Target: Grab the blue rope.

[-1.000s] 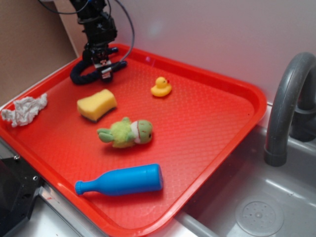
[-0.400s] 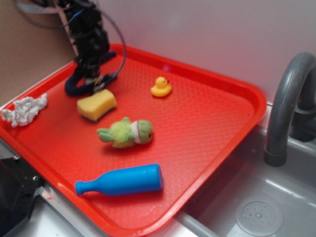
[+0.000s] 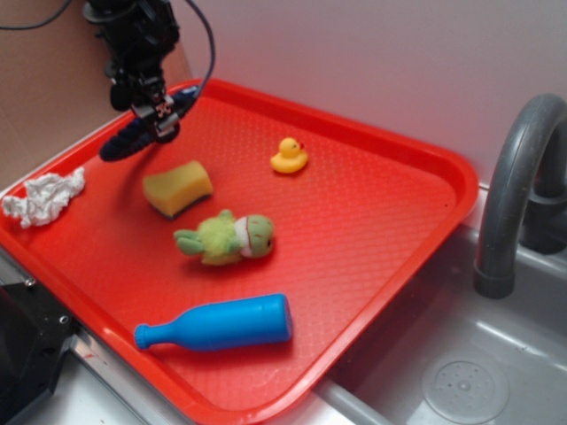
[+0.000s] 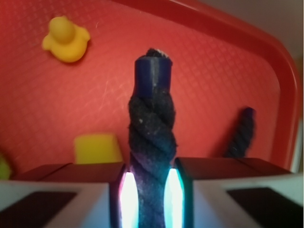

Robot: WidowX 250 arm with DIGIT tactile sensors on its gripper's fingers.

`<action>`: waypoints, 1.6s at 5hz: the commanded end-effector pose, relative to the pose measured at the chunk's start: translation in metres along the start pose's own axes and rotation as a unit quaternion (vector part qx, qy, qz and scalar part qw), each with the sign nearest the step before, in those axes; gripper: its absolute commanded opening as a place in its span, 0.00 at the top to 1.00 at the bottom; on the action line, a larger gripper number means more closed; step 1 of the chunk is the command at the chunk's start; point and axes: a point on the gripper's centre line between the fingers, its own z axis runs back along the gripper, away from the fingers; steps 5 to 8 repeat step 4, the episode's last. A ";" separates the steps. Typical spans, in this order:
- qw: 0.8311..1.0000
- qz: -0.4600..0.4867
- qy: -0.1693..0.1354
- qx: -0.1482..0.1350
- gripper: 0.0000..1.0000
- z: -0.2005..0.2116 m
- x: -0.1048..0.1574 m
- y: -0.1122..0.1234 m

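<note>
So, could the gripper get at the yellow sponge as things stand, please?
Probably not yet: the gripper is shut on the blue rope, so its jaws are occupied. The path itself looks free, as the sponge lies uncovered on the tray just below.

Sponge [image 3: 177, 188] left of duck [image 3: 289, 156] — both on tray [image 3: 390, 230].

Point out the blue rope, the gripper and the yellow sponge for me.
blue rope [image 4: 151, 142]: wrist view, twisted middle section above the gripper.
gripper [image 4: 150, 192]: wrist view, closed on the rope, between the lit pads.
yellow sponge [image 3: 177, 185]: exterior view, centre of its top face.
</note>
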 end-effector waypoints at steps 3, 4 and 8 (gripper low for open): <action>0.992 0.117 -0.044 -0.025 1.00 0.135 0.023 -0.010; 0.989 0.127 -0.068 -0.034 1.00 0.125 0.021 -0.008; 0.989 0.127 -0.068 -0.034 1.00 0.125 0.021 -0.008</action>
